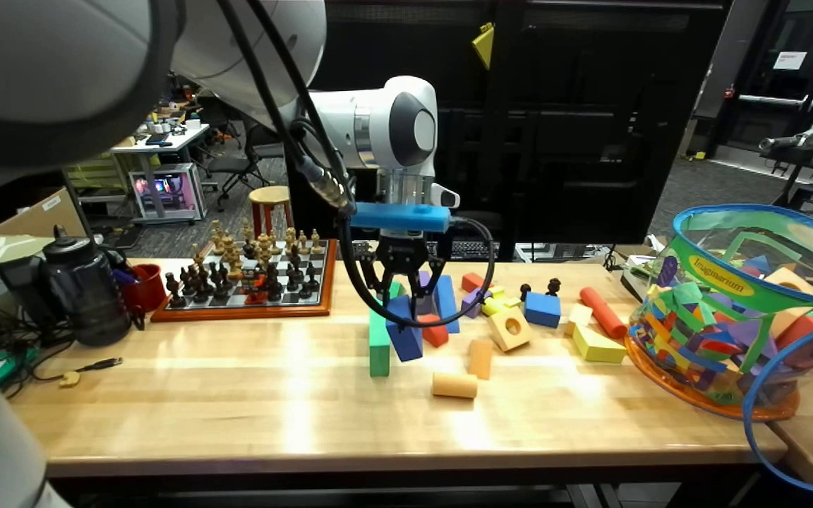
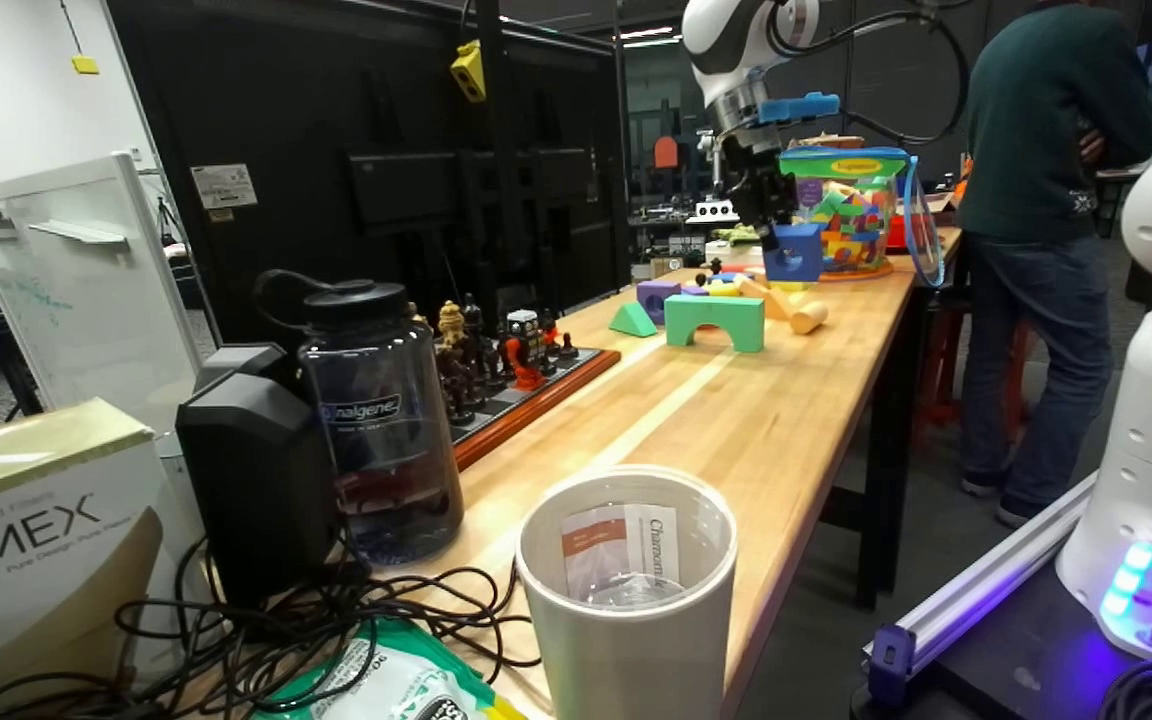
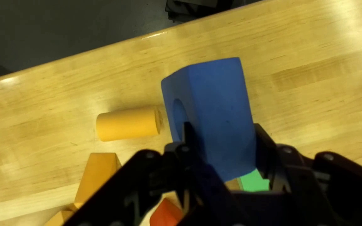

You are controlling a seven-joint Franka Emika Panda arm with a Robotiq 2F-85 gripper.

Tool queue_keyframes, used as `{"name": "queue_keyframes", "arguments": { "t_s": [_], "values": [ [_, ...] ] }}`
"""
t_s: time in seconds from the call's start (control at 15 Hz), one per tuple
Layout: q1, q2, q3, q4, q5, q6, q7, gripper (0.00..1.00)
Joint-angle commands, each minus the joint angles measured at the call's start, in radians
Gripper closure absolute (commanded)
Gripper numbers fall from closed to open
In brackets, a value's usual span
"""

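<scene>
My gripper [image 3: 222,133] is shut on a blue block [image 3: 222,103] with a round hollow in one side. One finger presses by that hollow, the other on the opposite face. In both exterior views the blue block [image 2: 794,254] hangs tilted above the wooden table. Close beside it stands a green arch block [image 2: 714,320], partly hidden in the wrist view. A tan cylinder [image 3: 127,124] lies on the table near the front edge, with an orange block [image 3: 96,175] nearby. Under the gripper a red block [image 3: 167,213] shows in part.
Several coloured blocks, such as a yellow one [image 1: 598,344], lie right of the gripper. Farther right stands a clear tub [image 1: 717,339] full of blocks. A chess set [image 1: 258,282] and a water bottle [image 1: 87,289] are at left. A person [image 2: 1046,200] stands beyond the table.
</scene>
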Motion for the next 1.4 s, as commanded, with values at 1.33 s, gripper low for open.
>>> {"name": "queue_keyframes", "arguments": {
  "t_s": [1.33],
  "values": [
    [0.058,0.041,0.06,0.078,-0.071,-0.043,0.051,0.81]
  ]
}}
